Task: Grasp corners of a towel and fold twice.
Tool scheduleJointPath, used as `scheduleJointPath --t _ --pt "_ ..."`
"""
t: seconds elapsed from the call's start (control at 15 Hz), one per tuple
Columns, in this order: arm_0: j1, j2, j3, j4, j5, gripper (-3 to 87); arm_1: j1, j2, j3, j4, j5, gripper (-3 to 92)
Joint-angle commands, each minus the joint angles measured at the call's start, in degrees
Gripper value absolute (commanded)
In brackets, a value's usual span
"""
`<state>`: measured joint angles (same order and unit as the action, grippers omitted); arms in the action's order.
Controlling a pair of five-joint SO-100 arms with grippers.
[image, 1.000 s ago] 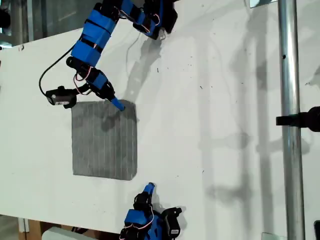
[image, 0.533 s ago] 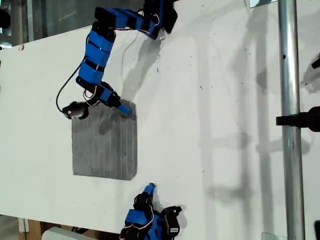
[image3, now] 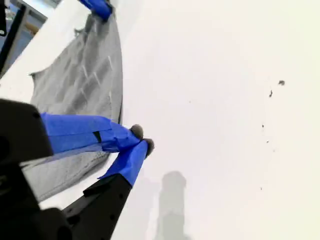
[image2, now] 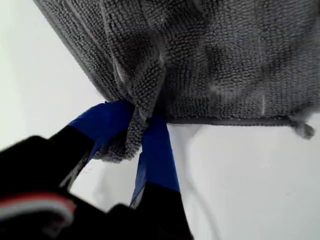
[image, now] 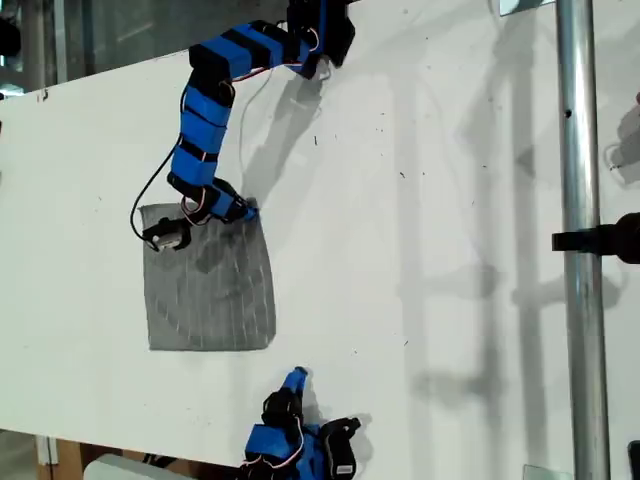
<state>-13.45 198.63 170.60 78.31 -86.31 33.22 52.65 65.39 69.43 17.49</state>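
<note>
The grey striped towel point(image: 210, 290) lies flat on the white table towards the exterior view's left. My first gripper point(image: 246, 212) comes down from the far side and is shut on the towel's far corner nearest the table's middle. In the first wrist view the blue fingers point(image2: 157, 150) pinch a bunched fold of the towel point(image2: 215, 55), and another frayed corner point(image2: 302, 129) lies flat. My second gripper point(image: 297, 378) rests shut and empty at the near edge, just off the towel. Its closed tips point(image3: 142, 141) sit on bare table beside the towel point(image3: 82, 85).
A vertical metal pole point(image: 578, 240) with a black clamp point(image: 605, 240) stands at the exterior view's right. The white table point(image: 420, 260) spreads between towel and pole. A black cable and camera point(image: 165, 235) hang over the towel's far edge.
My first gripper has slid towards the towel's far corner and shut on it. The towel's far edge has bunched and shifted slightly. My second gripper has stayed put.
</note>
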Motion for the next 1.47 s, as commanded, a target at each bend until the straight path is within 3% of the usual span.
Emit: scheduleJointPath --t 0.0,0.13,0.33,0.53,0.6,0.67,0.73,0.87,1.2,1.4 --pt "-2.3 -3.7 -9.1 1.3 0.4 -2.9 0.3 0.4 -1.4 -0.9 -0.6 -0.2" --pt "-5.0 -17.1 -19.2 -0.6 4.0 -2.9 0.0 0.3 -1.1 -1.0 -0.4 -0.2" --pt "-12.0 -48.1 -43.9 -0.3 16.9 -2.9 -0.3 0.5 -0.5 -1.1 -0.2 -0.2" --pt "-20.7 -76.7 -75.4 10.6 35.0 -1.6 -0.6 0.9 -0.2 -1.3 0.0 -0.2" --pt "-22.9 -85.8 -86.0 15.6 40.6 7.0 -0.8 0.9 0.0 -1.4 0.1 -0.2" --pt "-24.7 -91.6 -92.9 17.3 45.8 20.4 -0.8 1.1 0.2 -1.4 0.2 -0.2" --pt "-26.5 -95.1 -97.3 17.1 50.1 25.0 -0.8 1.1 0.4 -1.6 0.3 -0.2" --pt "-30.4 -98.6 -101.0 17.6 54.3 30.0 -0.8 1.3 0.8 -1.7 0.4 -0.2" --pt "-35.1 -100.1 -96.7 17.1 62.0 28.6 -0.7 1.7 1.3 -1.8 0.5 -0.2" --pt "-32.0 -104.9 -90.4 12.4 60.8 28.3 -0.7 1.7 1.4 -1.8 0.5 -0.2"
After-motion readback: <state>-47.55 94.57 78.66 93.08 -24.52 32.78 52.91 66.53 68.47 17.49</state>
